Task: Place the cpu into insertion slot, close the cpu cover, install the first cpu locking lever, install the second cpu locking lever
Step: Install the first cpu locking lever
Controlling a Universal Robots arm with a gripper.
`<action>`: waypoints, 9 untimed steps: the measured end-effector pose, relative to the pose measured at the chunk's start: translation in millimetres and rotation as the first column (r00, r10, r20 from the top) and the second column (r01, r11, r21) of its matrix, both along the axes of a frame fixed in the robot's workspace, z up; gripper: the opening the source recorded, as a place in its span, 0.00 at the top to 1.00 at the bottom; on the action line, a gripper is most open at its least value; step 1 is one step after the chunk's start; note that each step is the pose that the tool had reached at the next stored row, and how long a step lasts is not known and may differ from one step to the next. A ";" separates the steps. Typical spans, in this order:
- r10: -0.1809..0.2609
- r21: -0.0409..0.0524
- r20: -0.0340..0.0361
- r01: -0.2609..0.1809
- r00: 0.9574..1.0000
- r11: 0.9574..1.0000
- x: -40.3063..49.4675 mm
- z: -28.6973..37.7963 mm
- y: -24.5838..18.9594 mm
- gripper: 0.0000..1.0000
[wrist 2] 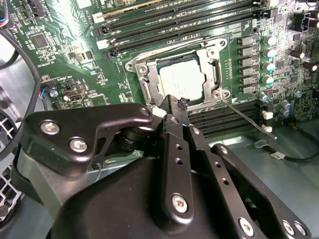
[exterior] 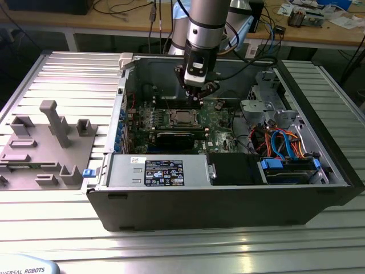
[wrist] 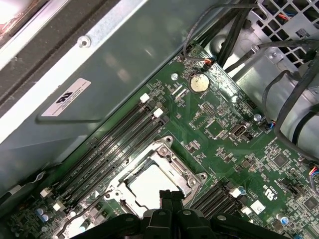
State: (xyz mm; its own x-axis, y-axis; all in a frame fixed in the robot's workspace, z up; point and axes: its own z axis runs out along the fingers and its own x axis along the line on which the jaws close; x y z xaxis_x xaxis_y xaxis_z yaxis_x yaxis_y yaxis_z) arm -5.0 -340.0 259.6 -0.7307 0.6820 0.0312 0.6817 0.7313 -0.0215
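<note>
The claw is clenched, fingers pressed together with nothing between them. In the second wrist view its tip sits right at the edge of the slot, on the side facing the lower bank of memory slots. I can't tell if it's actually touching the metal or just hanging over it.

The cpu is already sitting in the slot, dull silver top facing up. The cover looks folded down flat around it, so the chip shows through the square cut-out. One lever, a thin bare rod, starts near a corner of the slot just beside the claw tip. It runs out at an angle across the memory slots, with its far end loose near the board edge. So that one doesn't look latched.

In the first wrist view the claw tip overlaps the near edge of the chip. A coin battery sits well apart on the green board.

From the exterior view, the arm comes straight down into the open case. The claw hangs over the board just by the slot. Orange and blue cables are bunched on the exterior view's right inside the case. A grey fixture sits outside it on the exterior view's left, on the ribbed metal table.
</note>
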 end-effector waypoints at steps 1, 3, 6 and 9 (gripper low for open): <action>0.002 0.000 0.000 -0.002 1.000 1.000 0.0 0.0 0.0 0.89; 0.006 0.000 0.000 -0.006 1.000 1.000 0.0 0.0 0.0 0.89; 0.013 0.000 0.000 -0.013 1.000 1.000 0.0 0.0 0.0 0.89; 0.018 0.000 0.000 -0.018 1.000 1.000 0.0 0.0 0.0 0.89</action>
